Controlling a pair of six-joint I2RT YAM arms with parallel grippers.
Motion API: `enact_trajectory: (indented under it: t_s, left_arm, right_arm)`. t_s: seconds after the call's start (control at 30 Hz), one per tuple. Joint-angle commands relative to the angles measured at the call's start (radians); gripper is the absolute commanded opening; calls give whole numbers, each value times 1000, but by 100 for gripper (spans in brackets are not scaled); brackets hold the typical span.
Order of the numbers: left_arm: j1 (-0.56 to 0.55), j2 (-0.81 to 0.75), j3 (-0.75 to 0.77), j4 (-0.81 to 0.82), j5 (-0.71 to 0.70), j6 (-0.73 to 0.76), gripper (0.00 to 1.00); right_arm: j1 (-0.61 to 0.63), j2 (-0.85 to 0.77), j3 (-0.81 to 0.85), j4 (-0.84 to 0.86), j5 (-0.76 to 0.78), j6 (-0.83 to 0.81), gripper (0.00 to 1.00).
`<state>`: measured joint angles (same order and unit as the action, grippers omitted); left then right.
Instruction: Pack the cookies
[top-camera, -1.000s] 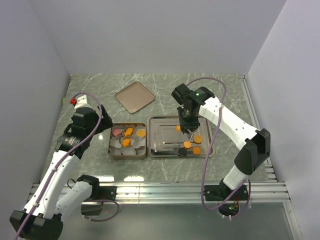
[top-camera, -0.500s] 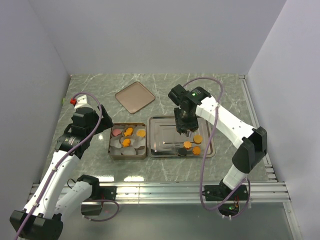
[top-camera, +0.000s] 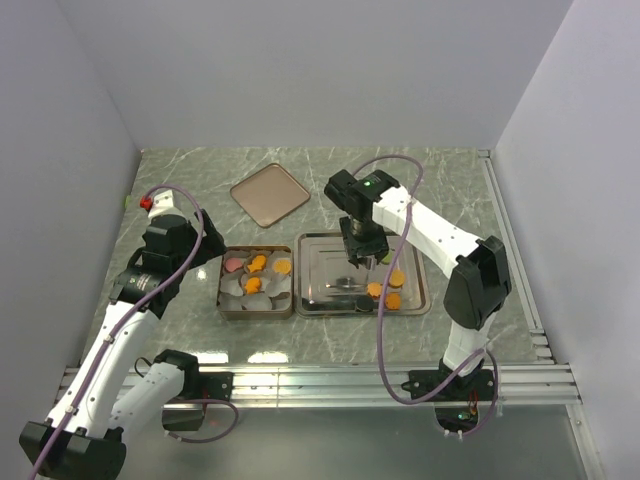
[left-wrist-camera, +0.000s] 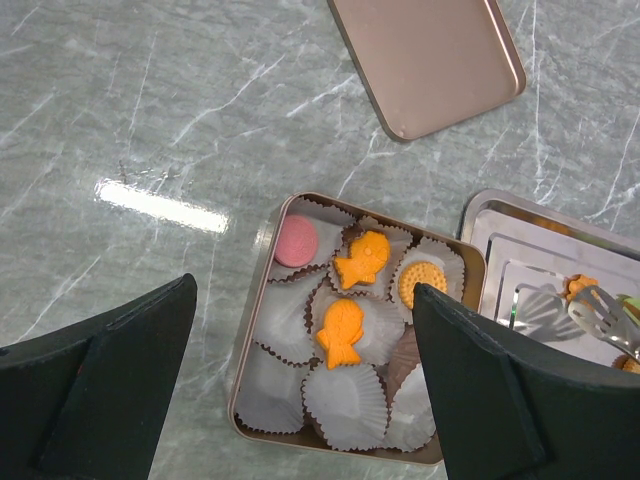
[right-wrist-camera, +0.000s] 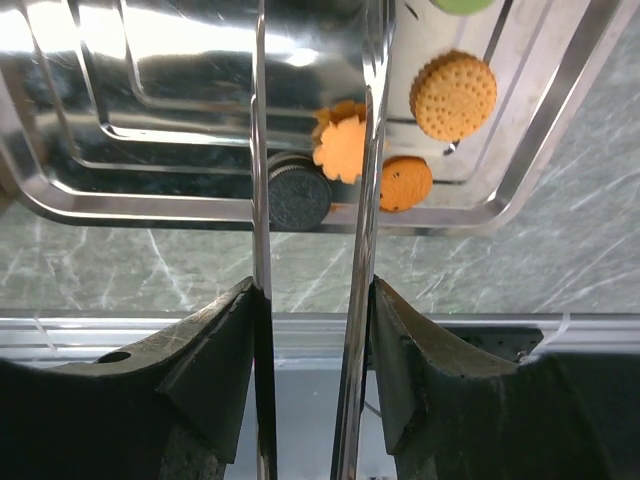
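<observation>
Top view: the right hand (top-camera: 366, 258) has shifted left over the tray (top-camera: 322, 262) and spread apart since a second ago, so I judge a fresh pick is being lined up; loose cookies (top-camera: 397, 277) lie at the tray's near right, others sit in the box (top-camera: 222, 292); left wrist: the left hand (left-wrist-camera: 303, 290) hangs wide apart and empty above the box; right wrist: fingers (right-wrist-camera: 378, 40) apart, an orange cookie and part of a black one showing between them; no writing readable anywhere.

Four cookies (left-wrist-camera: 341, 332) are seen seated in paper cups (left-wrist-camera: 345, 405) within the tin (left-wrist-camera: 248, 332), framed by widely parted fingers (left-wrist-camera: 100, 390), the lid (left-wrist-camera: 425, 60) lying apart.
</observation>
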<state>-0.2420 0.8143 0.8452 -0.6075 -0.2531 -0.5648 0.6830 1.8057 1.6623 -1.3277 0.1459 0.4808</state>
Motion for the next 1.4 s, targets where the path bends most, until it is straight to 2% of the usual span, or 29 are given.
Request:
enact_trajectory:
  t_s: [0.0,0.2,0.63,0.97,1.2,1.37]
  left_arm:
    - [-3,-21,6,15,-18,-10,95]
    - [-3,-21,8,14,-25,-12,96]
    - [-3,-21,6,12,-31,-14,96]
    - [-3,-20,8,14,-26,-12,96]
    - [-3,-17,8,15,-21,-10,96]
    - [-3,-12,6,15,-17,-10,96]
  right_arm:
    - [4,20,76,-21,24,-24,54]
    - [10,61,139,-47,23,-33,54]
    - [16,90,109,-47,-6,-45,54]
    - [21,87,126,-53,-5,-36,46]
    - [41,44,185,-79,78,-7,46]
    - [118,26,275,-113,121,24,45]
